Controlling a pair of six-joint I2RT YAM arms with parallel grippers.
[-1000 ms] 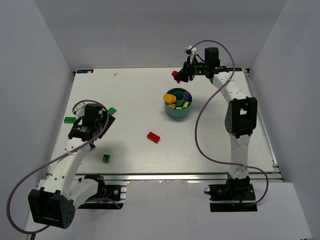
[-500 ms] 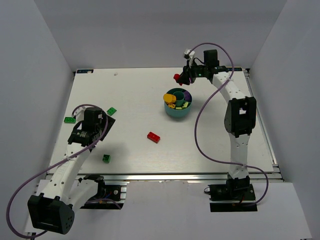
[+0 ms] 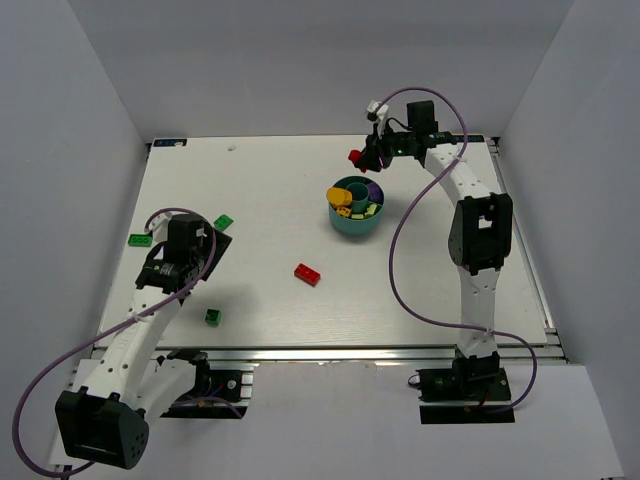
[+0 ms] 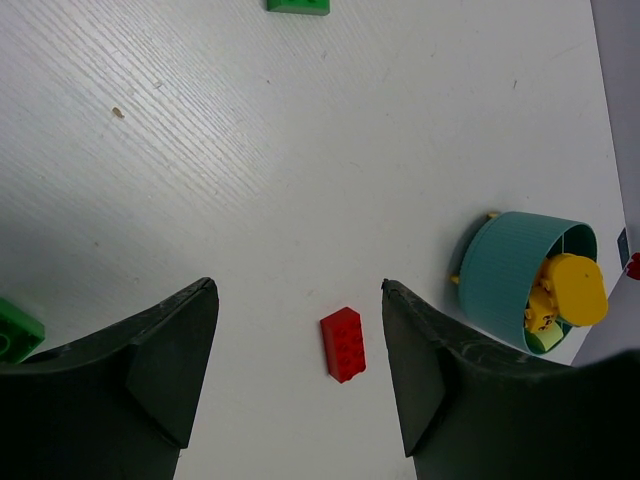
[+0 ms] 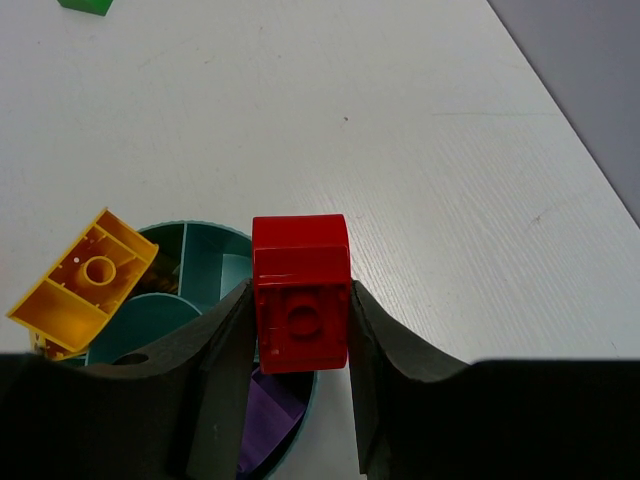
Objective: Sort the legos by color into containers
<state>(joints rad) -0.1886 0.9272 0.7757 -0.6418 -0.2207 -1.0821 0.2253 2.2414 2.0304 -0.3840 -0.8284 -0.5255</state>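
— White bench (image 3: 260,190), pale walls on three sides. Top view first: what have you got?
— My right hand (image 3: 360,157) hangs at the far side, just beyond the teal dish (image 3: 355,228), pinching a red brick (image 3: 352,154). A second red brick (image 3: 307,274) lies mid-bench. Green bricks (image 3: 214,316) sit near my left hand (image 3: 205,250).
— Left wrist?
— Fingers spread, nothing between them, with the loose red one on the bench under the gap.
— Right wrist?
— The red brick is clamped above the dish's edge. A yellow brick (image 5: 85,285) perches on the dish and a purple brick (image 5: 270,405) lies inside.
— Which step?
— Carrying red to its compartment, I judge. Which one, I can't tell. Next I'd centre over a section free of other colours, lower, then release.
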